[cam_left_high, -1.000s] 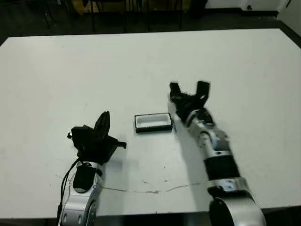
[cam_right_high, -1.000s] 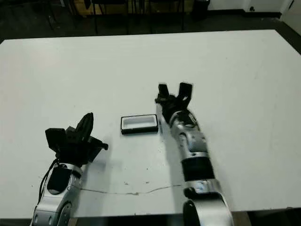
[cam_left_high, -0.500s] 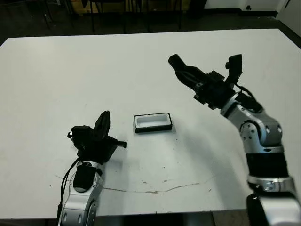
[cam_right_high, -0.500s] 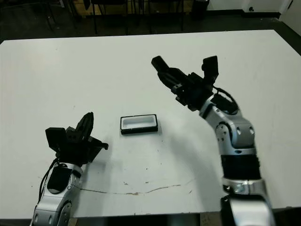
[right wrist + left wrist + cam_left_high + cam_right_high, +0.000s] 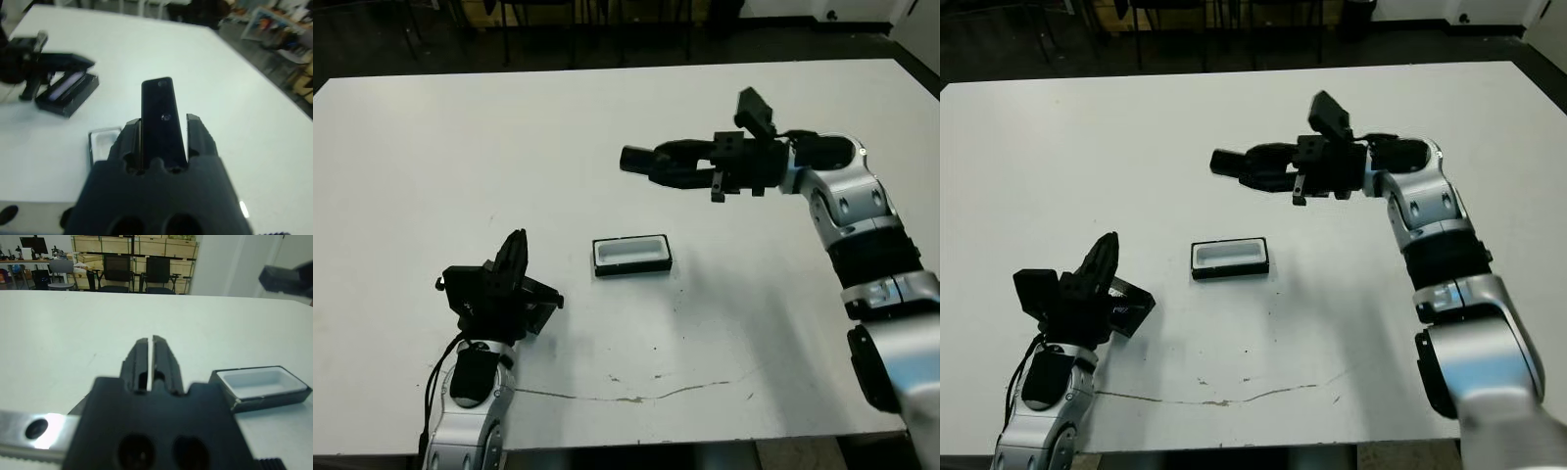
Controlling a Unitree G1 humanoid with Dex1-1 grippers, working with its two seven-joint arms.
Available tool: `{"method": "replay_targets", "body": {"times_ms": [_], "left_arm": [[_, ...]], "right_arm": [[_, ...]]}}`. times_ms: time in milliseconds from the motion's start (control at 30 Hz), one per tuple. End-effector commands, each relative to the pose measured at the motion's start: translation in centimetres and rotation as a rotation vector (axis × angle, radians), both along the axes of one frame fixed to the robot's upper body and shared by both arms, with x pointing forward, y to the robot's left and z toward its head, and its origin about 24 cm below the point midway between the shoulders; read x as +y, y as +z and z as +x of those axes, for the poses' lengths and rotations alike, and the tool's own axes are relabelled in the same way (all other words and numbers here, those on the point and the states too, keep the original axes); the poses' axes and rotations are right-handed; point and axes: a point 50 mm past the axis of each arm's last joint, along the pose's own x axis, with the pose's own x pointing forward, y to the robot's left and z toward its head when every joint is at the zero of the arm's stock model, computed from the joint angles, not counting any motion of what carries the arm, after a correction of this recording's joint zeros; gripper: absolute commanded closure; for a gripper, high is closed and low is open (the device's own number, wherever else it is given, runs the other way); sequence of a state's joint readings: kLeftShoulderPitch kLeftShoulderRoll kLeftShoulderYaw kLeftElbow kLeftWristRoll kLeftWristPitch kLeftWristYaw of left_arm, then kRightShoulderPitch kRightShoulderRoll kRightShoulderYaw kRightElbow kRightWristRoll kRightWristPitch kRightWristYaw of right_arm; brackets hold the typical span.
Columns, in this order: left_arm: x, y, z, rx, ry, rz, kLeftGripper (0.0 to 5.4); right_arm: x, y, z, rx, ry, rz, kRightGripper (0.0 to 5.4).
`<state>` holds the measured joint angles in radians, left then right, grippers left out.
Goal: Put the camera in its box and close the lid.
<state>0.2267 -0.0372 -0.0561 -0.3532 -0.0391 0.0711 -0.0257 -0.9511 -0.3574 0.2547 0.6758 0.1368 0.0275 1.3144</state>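
The right end effector is clenched on the camera — a slim black bar jutting past its fingertips; it hangs above the bench, at about one o'clock from the box. The box lies open near the bench's middle, white lining up; at its eight o'clock the left end effector rests with its fingers pressed together — the lid lies beside it.
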Motion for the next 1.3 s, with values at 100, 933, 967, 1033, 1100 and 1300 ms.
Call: {"method": "replay_targets", "body": {"times_ms": [100, 933, 967, 1033, 1100, 1300], "left_arm": [[0.3, -0.3, -0.3, 0.016, 0.012, 0.005, 5.4], [0.1, -0.4, -0.4, 0.012, 0.025, 0.006, 5.4], [0.1, -0.4, -0.4, 0.013, 0.025, 0.012, 5.4], [0.1, -0.4, -0.3, 0.011, 0.022, 0.013, 5.4], [0.0, -0.4, -0.3, 0.007, 0.02, 0.008, 5.4], [-0.1, -0.4, -0.4, 0.014, 0.017, 0.001, 5.4]], "right_arm": [[0.5, 0.6, 0.3, 0.021, 0.077, -0.14, 4.5], [2.1, -2.3, -0.1, 0.149, 0.249, -0.39, 4.5], [2.2, -2.4, -0.1, 0.147, 0.256, -0.389, 4.5], [2.5, -2.5, -0.3, 0.132, 0.268, -0.392, 4.5], [2.7, -2.5, -0.3, 0.146, 0.274, -0.389, 4.5], [3.1, -3.0, -0.3, 0.196, 0.246, -0.406, 4.5]]}}
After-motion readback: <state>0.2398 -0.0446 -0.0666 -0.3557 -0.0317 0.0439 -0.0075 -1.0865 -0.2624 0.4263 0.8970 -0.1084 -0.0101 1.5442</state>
